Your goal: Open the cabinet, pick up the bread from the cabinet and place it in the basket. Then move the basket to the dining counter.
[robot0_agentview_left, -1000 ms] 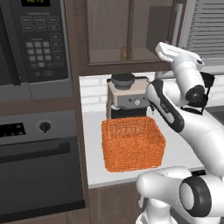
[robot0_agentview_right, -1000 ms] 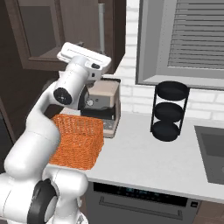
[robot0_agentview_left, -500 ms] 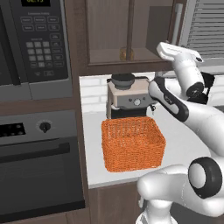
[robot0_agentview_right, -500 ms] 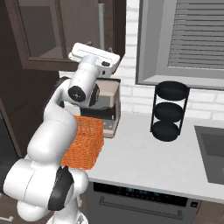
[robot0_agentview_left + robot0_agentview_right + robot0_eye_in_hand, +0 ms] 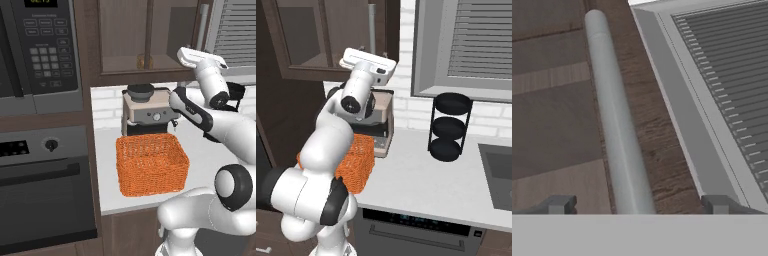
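The pincer (image 5: pixel 637 204) stood wide open, empty, its fingertips (image 5: pixel 559 204) straddling the cabinet's (image 5: pixel 557 100) grey bar handle (image 5: pixel 614 125); the basket (image 5: pixel 151 162) sat well below it.

The white tabletop (image 5: pixel 202 159) carries an orange basket (image 5: pixel 151 163) near its front edge, a coffee machine (image 5: pixel 148 110) just behind the basket, and a black three-tier stand (image 5: pixel 450 127) well to the basket's right.
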